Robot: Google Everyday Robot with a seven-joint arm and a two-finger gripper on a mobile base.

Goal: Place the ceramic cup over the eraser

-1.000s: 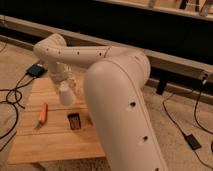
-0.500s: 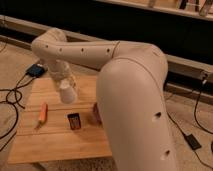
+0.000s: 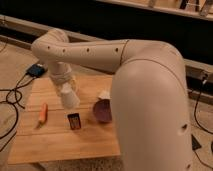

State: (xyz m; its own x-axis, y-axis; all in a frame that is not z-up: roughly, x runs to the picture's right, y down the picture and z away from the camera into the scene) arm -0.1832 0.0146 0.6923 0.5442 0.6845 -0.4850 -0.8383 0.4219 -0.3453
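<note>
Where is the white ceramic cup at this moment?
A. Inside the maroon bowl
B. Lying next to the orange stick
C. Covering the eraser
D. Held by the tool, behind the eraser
D: the tool grips the ceramic cup above the table, and the eraser stands uncovered in front of it.

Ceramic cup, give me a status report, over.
Gripper shut on the ceramic cup, above the table. Cup not yet over the eraser, which lies just nearer the camera. Maroon bowl right of eraser, apart; nothing between.
</note>
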